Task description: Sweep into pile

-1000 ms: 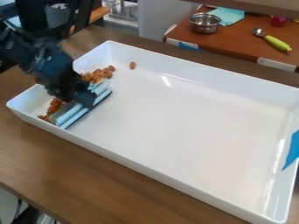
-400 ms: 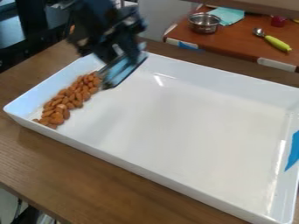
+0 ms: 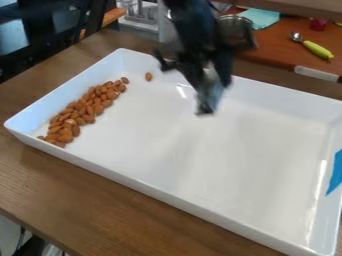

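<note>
Brown almonds lie in one long pile (image 3: 87,109) at the left end of the white tray (image 3: 167,135), which stands on a wooden table (image 3: 67,200). The long axis of the pile follows the short wall of the tray, slanting from the near left corner towards the far one, and some of the nuts seem to be heaped on others. To the right of the pile's far end, one single almond (image 3: 148,76) lies apart, near the far wall. More to the right there is the black gripper (image 3: 208,75), above the far half of the tray. Its jaws appear narrow, closed around the sweeping tool (image 3: 208,100), which points down; whether the tool touches the tray floor, I cannot tell.

The next move depends, in my judgement, on this relation: the single almond is to the left of the jaws, between them and the pile's far end. The tool should probably come down on the right side of this nut, with its edge across the path, and push leftward. The task looks almost complete. A push too long could press the pile against the wall, and a tilted edge could pass over the nut. Farthest right, blue tape (image 3: 334,172) is on the tray's wall.
</note>
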You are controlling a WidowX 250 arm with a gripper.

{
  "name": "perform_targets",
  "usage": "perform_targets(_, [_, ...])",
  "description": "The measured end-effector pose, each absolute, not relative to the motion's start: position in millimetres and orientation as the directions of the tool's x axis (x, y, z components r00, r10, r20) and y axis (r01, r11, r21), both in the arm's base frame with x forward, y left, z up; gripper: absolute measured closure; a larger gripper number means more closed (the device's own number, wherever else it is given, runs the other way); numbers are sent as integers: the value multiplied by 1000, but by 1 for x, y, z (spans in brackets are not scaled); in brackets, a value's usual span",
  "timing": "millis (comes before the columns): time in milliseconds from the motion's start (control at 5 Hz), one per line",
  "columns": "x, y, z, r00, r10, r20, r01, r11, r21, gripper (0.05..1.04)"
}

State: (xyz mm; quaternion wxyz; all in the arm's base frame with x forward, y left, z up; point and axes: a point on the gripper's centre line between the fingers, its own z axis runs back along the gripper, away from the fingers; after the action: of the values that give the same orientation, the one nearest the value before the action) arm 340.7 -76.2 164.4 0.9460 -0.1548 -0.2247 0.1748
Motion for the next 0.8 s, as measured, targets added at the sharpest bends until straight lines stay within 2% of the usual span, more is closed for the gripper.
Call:
perform_targets(200, [350, -135, 140, 821, 347, 454, -195, 917, -349, 707])
perform_targets(400, [358, -154, 109, 792, 344, 505, -180, 921, -345, 667])
perform_targets(600, [360, -157, 109, 791, 357, 497, -177, 911, -373, 358])
perform_targets(800, [359, -138, 128, 817, 378, 436, -216, 901, -377, 108])
